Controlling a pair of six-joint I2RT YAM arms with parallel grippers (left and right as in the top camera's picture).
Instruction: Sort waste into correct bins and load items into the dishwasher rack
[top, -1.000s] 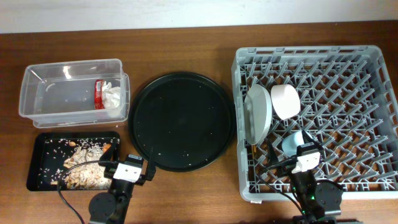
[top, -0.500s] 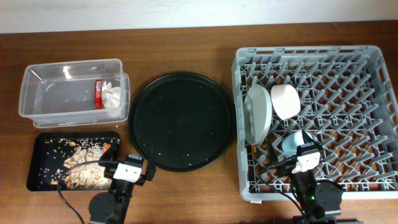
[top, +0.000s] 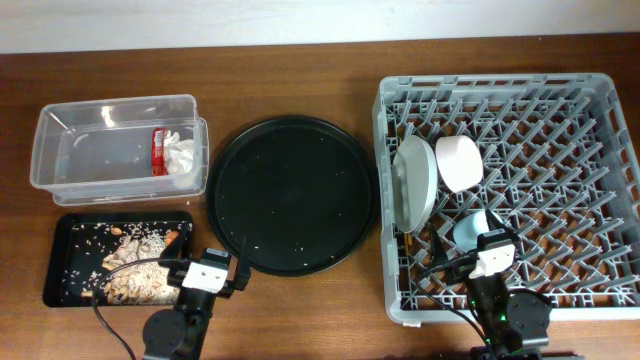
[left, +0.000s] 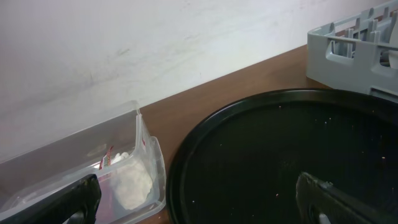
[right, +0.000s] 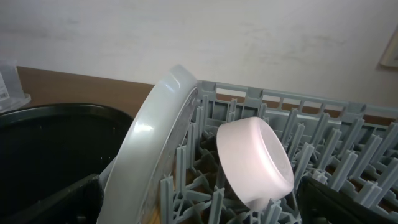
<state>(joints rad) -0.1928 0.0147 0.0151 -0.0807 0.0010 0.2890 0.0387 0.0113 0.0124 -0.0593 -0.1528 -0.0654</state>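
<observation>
clear tub holds red wrapper and tissue; black tray holds scraps; rack holds plate, bowl, cup. left gripper and right gripper gape wide, empty.

brown wooden table, white wall behind.

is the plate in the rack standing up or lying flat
Standing on edge: the plate sits upright in the dishwasher rack, tilted slightly, beside the white bowl.

The left pincer has black fingers and white housing.
</observation>
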